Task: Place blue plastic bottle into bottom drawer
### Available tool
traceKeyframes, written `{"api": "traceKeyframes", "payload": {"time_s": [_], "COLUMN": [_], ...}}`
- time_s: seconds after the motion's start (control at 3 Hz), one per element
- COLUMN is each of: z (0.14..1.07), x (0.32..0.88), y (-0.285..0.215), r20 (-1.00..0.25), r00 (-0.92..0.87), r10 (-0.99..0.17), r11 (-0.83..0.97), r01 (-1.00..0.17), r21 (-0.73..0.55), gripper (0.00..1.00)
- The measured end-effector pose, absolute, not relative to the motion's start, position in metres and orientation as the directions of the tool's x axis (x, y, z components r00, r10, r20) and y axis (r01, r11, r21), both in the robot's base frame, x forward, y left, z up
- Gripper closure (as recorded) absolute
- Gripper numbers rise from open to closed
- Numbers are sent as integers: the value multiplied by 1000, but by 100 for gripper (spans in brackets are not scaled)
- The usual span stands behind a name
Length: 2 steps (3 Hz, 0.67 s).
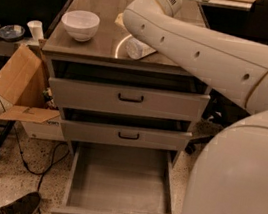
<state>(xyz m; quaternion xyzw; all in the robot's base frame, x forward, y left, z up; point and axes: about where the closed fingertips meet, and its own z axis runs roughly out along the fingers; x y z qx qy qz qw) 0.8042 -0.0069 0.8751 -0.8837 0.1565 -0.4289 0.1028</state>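
Pincer is hidden from us behind the white arm (198, 53) that stretches over the cabinet's top surface (93, 47), so we cannot tell whether it is wide, narrow or holding anything. We see the blue plastic bottle (135, 47) lying on that surface, partly under the arm, to the right of a white bowl (80, 23). Below, the bottom drawer (119, 182) stands pulled far out, while the top drawer (164, 106) and middle drawer (94, 133) above it are each out only a little.

The blue plastic bottle (134, 48) lies on the cabinet top (100, 2) near a white bowl (80, 23). The bottom drawer (119, 183) stands open. The arm (198, 53) hides the gripper above that top.
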Motion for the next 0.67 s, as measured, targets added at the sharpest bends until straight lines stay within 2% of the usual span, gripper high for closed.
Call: {"api": "traceKeyframes", "payload": {"time_s": [0.67], "z": [863], "x": [805], "y": [4], "r20": [686], "r00": [669], "r10": [-287], "r11": [-955], "r01": [-146], "r21": [-257], "gripper": [37]}}
